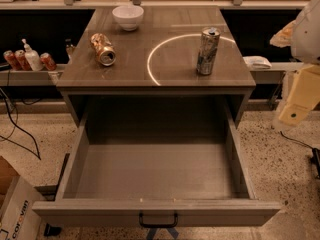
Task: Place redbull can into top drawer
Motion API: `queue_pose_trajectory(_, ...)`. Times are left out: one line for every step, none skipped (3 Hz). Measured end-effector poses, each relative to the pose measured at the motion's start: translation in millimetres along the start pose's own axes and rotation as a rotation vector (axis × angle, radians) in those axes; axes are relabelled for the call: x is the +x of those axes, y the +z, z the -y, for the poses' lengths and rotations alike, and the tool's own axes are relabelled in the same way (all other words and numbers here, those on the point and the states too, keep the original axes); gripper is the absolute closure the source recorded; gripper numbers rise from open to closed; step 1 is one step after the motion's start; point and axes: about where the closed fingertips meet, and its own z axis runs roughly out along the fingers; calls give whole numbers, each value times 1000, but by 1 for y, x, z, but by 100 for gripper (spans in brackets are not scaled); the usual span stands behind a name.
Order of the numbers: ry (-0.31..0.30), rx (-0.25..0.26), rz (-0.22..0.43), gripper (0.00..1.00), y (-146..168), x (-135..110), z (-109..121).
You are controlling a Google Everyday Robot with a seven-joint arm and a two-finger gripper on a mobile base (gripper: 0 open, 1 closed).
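The redbull can stands upright on the right part of the grey wood-grain cabinet top, inside a bright ring of light. The top drawer is pulled wide open below the cabinet top and holds nothing. Its small dark handle sits centred on the front panel. My gripper hangs at the right edge of the view, beside the cabinet's right side. It is well to the right of the can and a little higher than it, and it holds nothing that I can see.
A gold can lies on its side on the left of the top. A white bowl stands at the back. Bottles and red cans sit on a left shelf. A cardboard box is on the floor at lower left.
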Motion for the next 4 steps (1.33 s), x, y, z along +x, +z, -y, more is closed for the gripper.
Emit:
queue_pose_trajectory(0, 0, 0, 0, 0, 0, 0)
queue_pose_trajectory(35, 47, 59, 0, 9, -15, 9)
queue_pose_trajectory(122, 98, 186, 0, 33, -35, 28)
queue_pose_trajectory(187, 155, 293, 0, 58, -49, 62)
